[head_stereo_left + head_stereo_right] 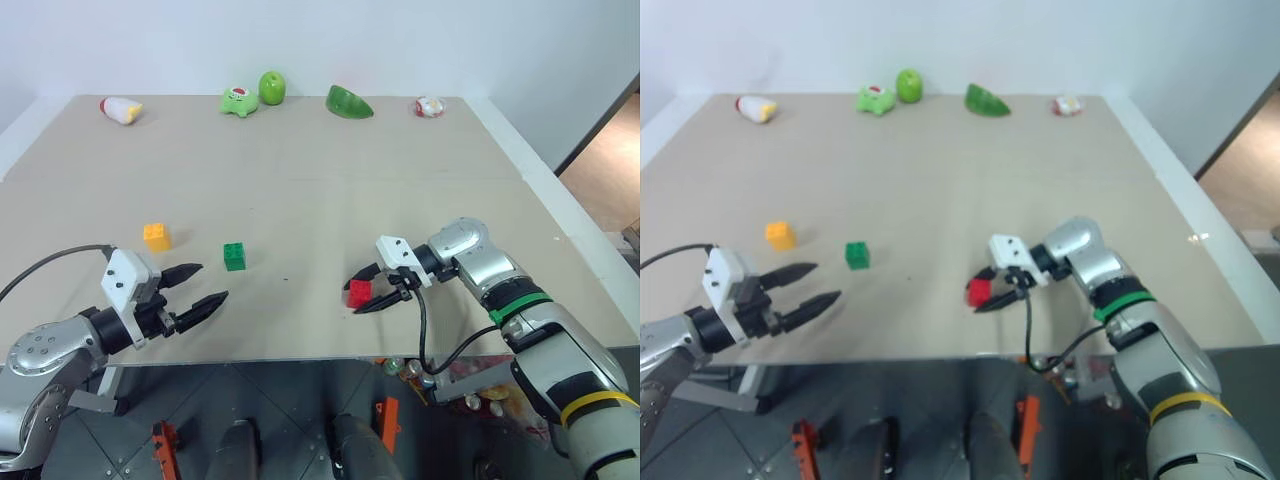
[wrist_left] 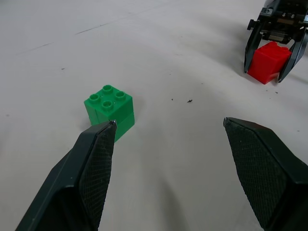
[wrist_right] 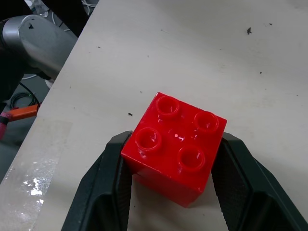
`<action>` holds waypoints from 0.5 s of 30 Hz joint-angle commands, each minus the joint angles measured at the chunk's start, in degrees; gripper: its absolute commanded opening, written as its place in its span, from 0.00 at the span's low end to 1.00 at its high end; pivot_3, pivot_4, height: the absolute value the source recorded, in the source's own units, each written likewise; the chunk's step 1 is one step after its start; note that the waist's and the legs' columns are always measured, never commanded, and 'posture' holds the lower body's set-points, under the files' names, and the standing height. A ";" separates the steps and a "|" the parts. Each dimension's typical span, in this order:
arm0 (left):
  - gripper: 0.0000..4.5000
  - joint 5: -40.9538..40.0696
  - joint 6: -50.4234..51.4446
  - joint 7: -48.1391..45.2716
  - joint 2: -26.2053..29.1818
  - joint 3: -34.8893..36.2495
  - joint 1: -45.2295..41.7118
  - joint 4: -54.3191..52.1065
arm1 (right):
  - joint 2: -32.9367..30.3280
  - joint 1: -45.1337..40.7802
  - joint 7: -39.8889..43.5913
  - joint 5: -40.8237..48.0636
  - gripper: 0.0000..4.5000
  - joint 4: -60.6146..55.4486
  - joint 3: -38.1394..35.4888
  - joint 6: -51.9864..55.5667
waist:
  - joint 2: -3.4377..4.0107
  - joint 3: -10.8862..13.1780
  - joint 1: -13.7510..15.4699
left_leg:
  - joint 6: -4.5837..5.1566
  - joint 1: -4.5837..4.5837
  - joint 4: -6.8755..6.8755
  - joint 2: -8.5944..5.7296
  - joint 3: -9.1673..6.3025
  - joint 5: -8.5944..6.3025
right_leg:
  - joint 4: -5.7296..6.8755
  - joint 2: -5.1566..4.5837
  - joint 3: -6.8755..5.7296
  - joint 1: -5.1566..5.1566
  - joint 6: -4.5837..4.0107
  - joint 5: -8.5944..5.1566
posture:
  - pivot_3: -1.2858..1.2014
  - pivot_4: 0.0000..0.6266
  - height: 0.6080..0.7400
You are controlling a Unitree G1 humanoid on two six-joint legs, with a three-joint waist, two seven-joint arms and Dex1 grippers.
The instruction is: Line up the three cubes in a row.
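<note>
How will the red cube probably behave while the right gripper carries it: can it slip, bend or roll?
The red cube looks like rigid, glossy plastic, so it should not bend, though its smooth sides might slip a little. The right gripper pinches two flat opposite faces, probably a stable hold. Set down on the table, it should sit flat and not roll.

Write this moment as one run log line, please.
right gripper: shut on red cube, at table near edge | left gripper: open, empty | green cube, yellow-orange cube: on table, apart | row: not formed
</note>
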 commanded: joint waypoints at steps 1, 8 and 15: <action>0.82 -0.79 -0.15 0.19 0.53 2.17 0.05 -2.68 | -1.51 -1.25 3.49 2.12 0.40 -2.55 1.49 -0.92 | 0.00 0.00 0.01 | 0.00 0.00 0.00 0.00 0.00 0.00 | 0.00 0.00 0.00 0.00 0.00 0.00 | 0.52 0.24 0.95; 0.82 -0.87 0.14 0.58 0.00 1.72 0.40 -3.30 | -3.46 -1.17 3.49 4.17 0.40 -5.00 4.40 -1.61 | 0.00 0.00 0.17 | 0.00 0.01 0.00 0.00 0.00 0.00 | 0.01 0.00 0.00 -0.01 0.00 0.00 | 0.52 0.24 0.95; 0.82 -0.93 0.29 0.77 -0.22 1.59 0.64 -3.63 | -3.30 -1.60 3.49 4.10 0.40 -3.80 5.30 -2.54 | 0.00 0.00 0.28 | 0.00 0.01 0.03 0.00 0.01 0.00 | 0.02 0.00 0.01 0.00 0.00 0.00 | 0.52 0.24 0.95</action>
